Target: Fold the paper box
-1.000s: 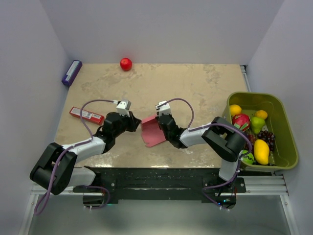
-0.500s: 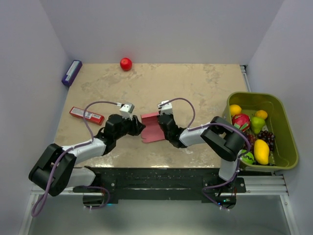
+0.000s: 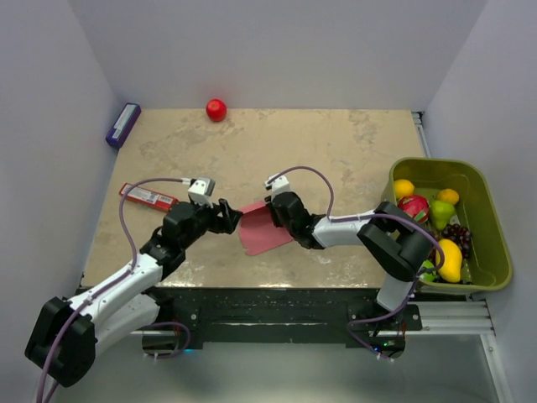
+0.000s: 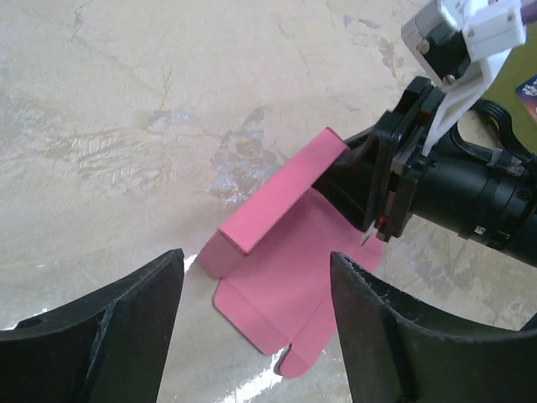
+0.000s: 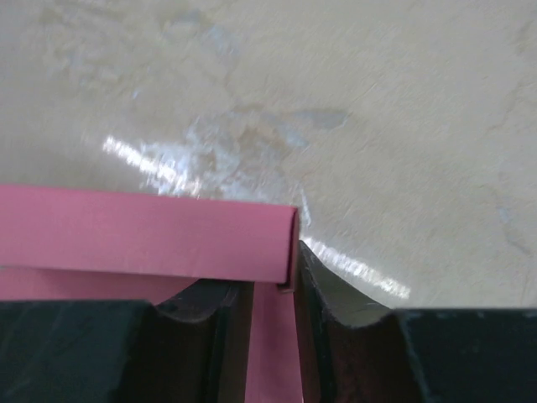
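Paper box barely begun: one panel creased up, rest flat on table; right fingers slightly apart at its end, left fingers spread, clear

Top external: fixed, high behind the arm bases, looking down over the whole table. Left wrist: low, close, facing the right gripper. Right wrist: nearest of all, skimming the tabletop. All three share the paper box
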Action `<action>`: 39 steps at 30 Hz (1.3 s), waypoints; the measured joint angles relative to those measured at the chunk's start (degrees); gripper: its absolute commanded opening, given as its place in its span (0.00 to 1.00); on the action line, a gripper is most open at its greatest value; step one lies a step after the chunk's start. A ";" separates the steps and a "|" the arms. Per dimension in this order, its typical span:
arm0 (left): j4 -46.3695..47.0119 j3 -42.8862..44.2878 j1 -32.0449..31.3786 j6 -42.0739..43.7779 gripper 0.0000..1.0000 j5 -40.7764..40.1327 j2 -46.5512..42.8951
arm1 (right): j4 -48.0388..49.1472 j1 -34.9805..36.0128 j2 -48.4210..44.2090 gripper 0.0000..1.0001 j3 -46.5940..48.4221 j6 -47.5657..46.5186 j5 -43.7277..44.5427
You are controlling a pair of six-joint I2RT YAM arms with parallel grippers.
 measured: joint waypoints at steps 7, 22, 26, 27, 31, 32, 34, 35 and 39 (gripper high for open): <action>-8.83 0.59 -0.04 -0.31 0.77 -1.09 -4.26 | -7.91 0.37 -6.78 0.46 -4.31 0.04 -8.11; -28.24 26.82 -13.64 8.48 0.75 -11.91 12.04 | -9.07 -6.56 -33.42 0.68 -15.89 10.29 -11.39; -31.12 34.27 -21.00 15.52 0.77 -19.96 24.35 | -11.23 -11.10 -35.01 0.74 -15.89 13.51 -12.17; -31.52 34.95 -21.92 17.22 0.77 -21.62 26.84 | -12.00 -12.15 -35.56 0.75 -15.89 14.01 -12.66; -33.40 35.23 -23.10 22.08 0.77 -26.67 33.48 | -13.92 -15.10 -39.15 0.76 -16.55 15.50 -13.35; -33.44 35.23 -23.12 22.99 0.77 -27.78 34.58 | -14.25 -15.52 -40.39 0.76 -16.92 15.76 -13.49; -33.44 35.28 -23.15 24.37 0.77 -30.01 36.28 | -14.67 -16.09 -42.84 0.76 -17.64 16.13 -14.23; -33.40 35.39 -23.17 24.65 0.77 -30.91 36.85 | -14.69 -16.20 -43.65 0.76 -17.86 16.28 -14.53; -32.48 36.06 -23.19 26.53 0.74 -34.45 38.84 | -14.71 -16.35 -44.63 0.75 -18.14 16.35 -16.17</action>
